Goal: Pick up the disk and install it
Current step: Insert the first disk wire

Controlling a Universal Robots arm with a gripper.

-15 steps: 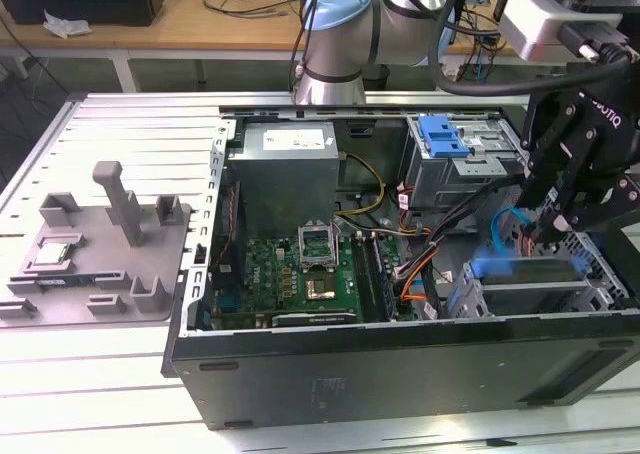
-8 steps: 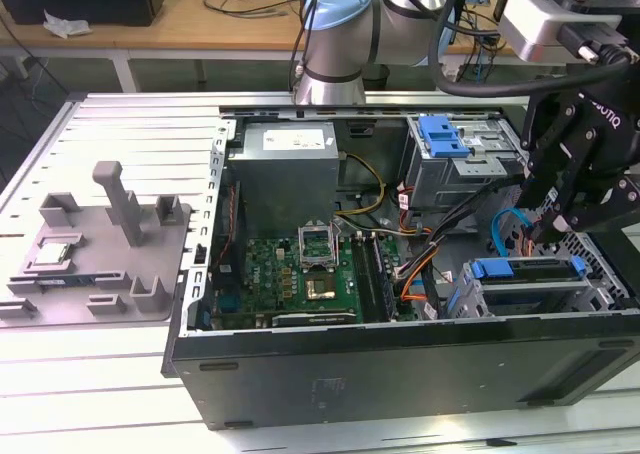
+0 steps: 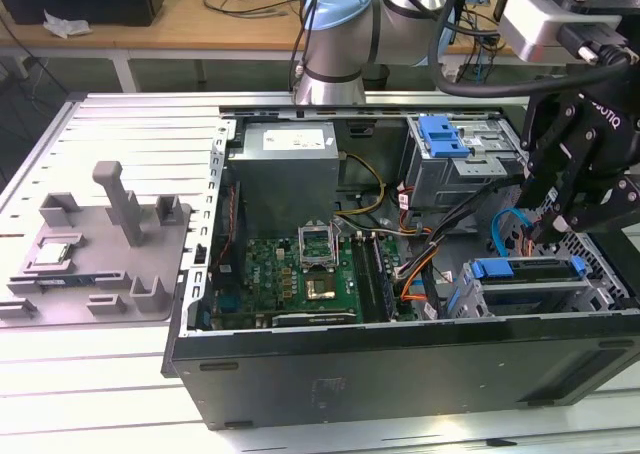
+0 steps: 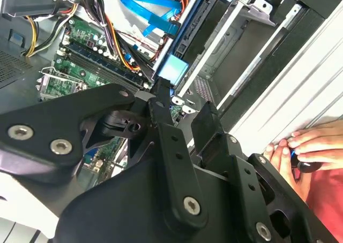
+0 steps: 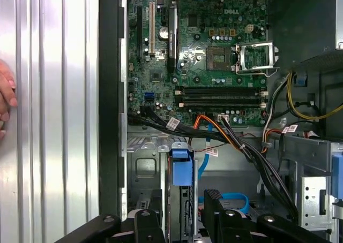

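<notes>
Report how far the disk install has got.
Done: the disk sits on edge in the drive cage of the open case. In hand: the pincer hangs directly over it. Left: whether the disk is fully seated cannot be told.

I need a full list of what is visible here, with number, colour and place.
table: one, silver, under everything.
computer case: one, black, open, on the table.
motherboard: one, green, inside the case.
power supply: one, grey, beside the motherboard.
disk: one, blue carrier, in the case at the exterior view's right.
latch: one, blue, on the grey cage beyond the disk.
tray: one, grey, at the exterior view's left.
chip: one, silver, on the tray.
person's hand: at least one, on the table.
robot arm: one, silver and light blue, behind the case.
tool: one, black, open, astride the disk's carrier.
</notes>
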